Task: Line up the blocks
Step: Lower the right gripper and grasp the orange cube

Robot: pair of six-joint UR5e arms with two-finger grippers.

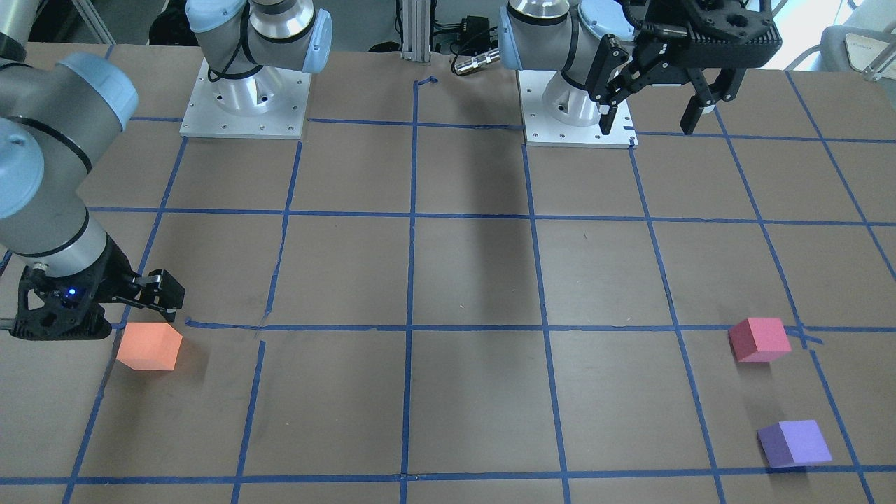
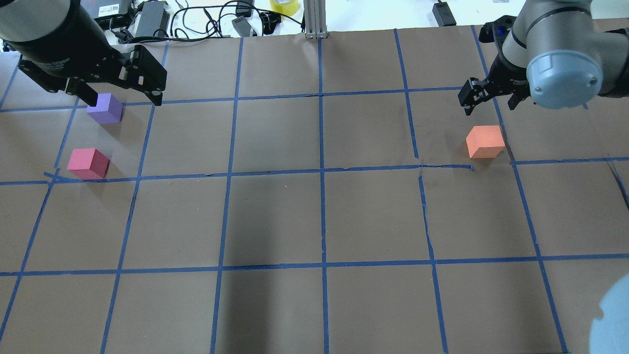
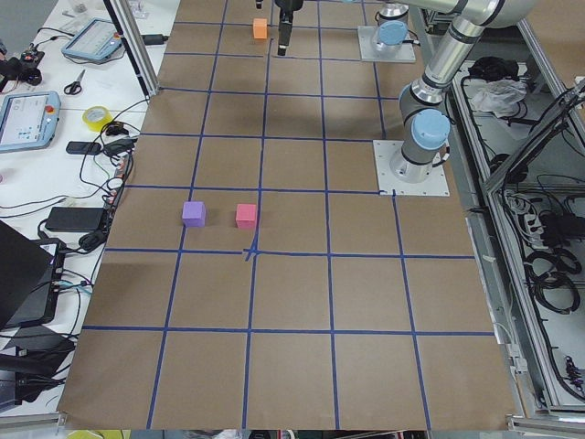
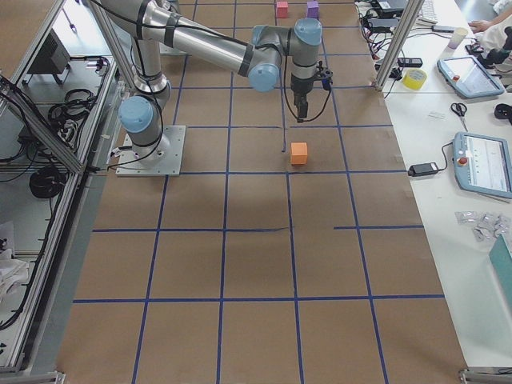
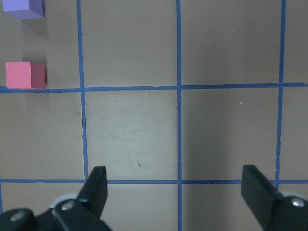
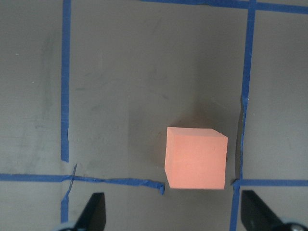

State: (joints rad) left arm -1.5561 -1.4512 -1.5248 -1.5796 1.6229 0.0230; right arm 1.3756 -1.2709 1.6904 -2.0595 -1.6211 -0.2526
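Observation:
The orange block point(image 1: 149, 345) sits on the table on the robot's right side; it also shows in the overhead view point(image 2: 485, 141) and the right wrist view point(image 6: 196, 157). My right gripper point(image 2: 491, 101) is open and empty, hovering well above the height of the orange block without touching it. The pinkish-red block point(image 2: 88, 163) and the purple block point(image 2: 104, 108) lie close together on the robot's left side, apart from each other. My left gripper point(image 1: 651, 119) is open and empty, held high near its base; both blocks show at the upper left of its wrist view point(image 5: 25, 75).
The table point(image 2: 319, 221) is brown paper with a blue tape grid. Both arm base plates point(image 1: 245, 105) stand at the robot's edge. Cables, a power brick point(image 2: 152, 19) and a yellow tape roll point(image 2: 284, 6) lie beyond the far edge.

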